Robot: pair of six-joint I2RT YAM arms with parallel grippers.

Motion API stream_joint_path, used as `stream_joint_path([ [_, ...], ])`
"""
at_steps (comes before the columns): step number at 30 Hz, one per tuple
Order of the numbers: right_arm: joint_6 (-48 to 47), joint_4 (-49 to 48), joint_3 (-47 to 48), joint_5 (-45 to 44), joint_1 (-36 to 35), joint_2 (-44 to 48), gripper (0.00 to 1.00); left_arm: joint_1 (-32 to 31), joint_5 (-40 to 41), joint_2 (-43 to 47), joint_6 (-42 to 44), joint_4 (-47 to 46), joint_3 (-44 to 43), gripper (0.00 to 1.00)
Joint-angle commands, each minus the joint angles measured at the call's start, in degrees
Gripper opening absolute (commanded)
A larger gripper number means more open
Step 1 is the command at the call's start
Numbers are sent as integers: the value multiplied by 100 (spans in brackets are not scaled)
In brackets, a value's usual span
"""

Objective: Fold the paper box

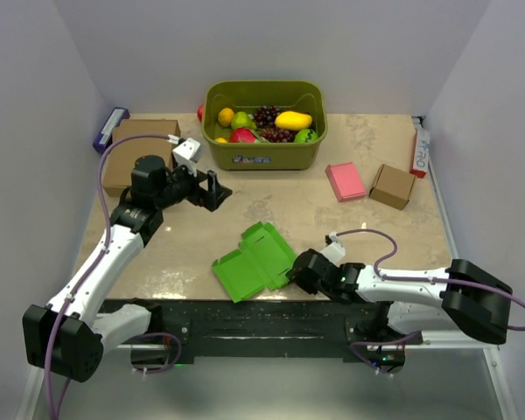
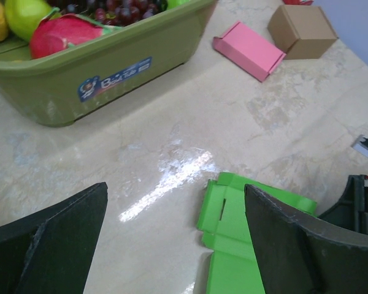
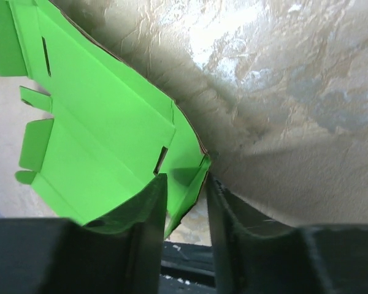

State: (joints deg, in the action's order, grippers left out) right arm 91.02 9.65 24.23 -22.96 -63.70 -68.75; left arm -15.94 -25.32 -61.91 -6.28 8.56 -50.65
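Beige, marbled worktop (image 1: 245,206) fills the space between plain pale walls. Near its front edge, just ahead of the two arm bases, the paper box (image 1: 255,260) (image 2: 230,245) (image 3: 98,135) lies as an opened green sheet, its creased panels, slots and small tabs showing. Most of it rests flat, while the side nearest the right arm is lifted off the surface.

The right claw (image 1: 293,273) (image 3: 184,184) reaches in low from the right. Its fingers are drawn to a narrow slot with the corner of that raised flap between them, not yet pinched.

The left claw (image 1: 212,191) (image 2: 175,187) sits farther back on the left, well apart from the sheet. Its fingers are spread wide and hold nothing. In its wrist view the green sheet shows partly behind the right-hand finger.

At the back stands an olive basket (image 1: 264,156) (image 2: 80,92) of fruit. To its right lie a pink flat box (image 1: 345,181) (image 2: 248,50) and a small brown box (image 1: 392,185) (image 2: 302,30), just beside each other. A larger brown box (image 1: 127,140) sits at the back left, behind the left arm.
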Motion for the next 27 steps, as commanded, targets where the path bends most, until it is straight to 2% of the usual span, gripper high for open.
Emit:
stream_joint_path([
  [1,-225,-86,266,-621,-19,-138,26,-84,-754,-84,127,-434,47,97],
  [3,-391,-130,328,-736,-19,-95,19,-84,-825,-137,101,-434,38,98],
  [6,-1093,-594,433,-956,103,63,6,-84,-1535,-129,-171,-695,3,100],
  [7,-1548,-709,521,-965,156,81,3,-76,-1877,-102,-250,-776,20,100],
  [9,-2355,-938,775,-852,453,99,0,-67,-1915,3,-268,-768,29,100],
  [12,-3332,-1377,1222,-247,1059,-119,0,-49,-1434,82,-66,-584,-6,100],
  [14,-3809,-1666,1434,211,1403,-270,0,-23,-565,117,-57,-312,-102,100],
  [16,-4442,-1922,1690,1028,1860,-480,0,257,408,258,-398,-345,37,100],
  [17,-4627,-2193,1751,1283,1983,-542,0,398,510,337,-530,-520,108,100],
  [18,-4977,-2326,1882,1581,2193,-569,0,643,467,433,-636,-652,187,100],
  [19,-5119,-2414,1953,2002,2282,-604,0,750,-3,460,-785,-767,301,100],
  [21,-5584,-2582,2164,2452,2502,-604,0,925,-393,408,-900,-1145,337,100],
  [27,-6280,-2556,2499,4104,2977,-368,0,1050,-1367,100,-910,-1268,249,100],
])
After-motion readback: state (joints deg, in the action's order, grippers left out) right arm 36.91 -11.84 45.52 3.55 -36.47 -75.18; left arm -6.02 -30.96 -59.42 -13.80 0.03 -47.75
